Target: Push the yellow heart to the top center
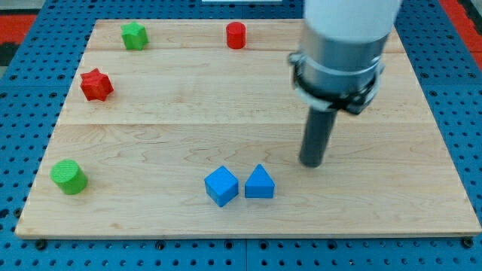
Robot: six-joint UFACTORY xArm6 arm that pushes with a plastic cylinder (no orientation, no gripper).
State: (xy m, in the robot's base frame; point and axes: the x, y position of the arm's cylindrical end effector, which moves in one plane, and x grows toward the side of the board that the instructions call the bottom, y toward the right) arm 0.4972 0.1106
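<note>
No yellow heart shows anywhere on the board; it may be hidden behind the arm's body (343, 45), but I cannot tell. My tip (312, 162) rests on the wood right of centre, up and to the right of the blue triangular block (260, 183) and apart from it. A blue cube (221, 186) sits just left of that block, almost touching it.
A red cylinder (236, 35) stands at the top centre. A green star (134, 35) is at the top left, a red star (96, 84) below it at the left, and a green cylinder (69, 177) at the bottom left. The wooden board (151, 135) lies on blue pegboard.
</note>
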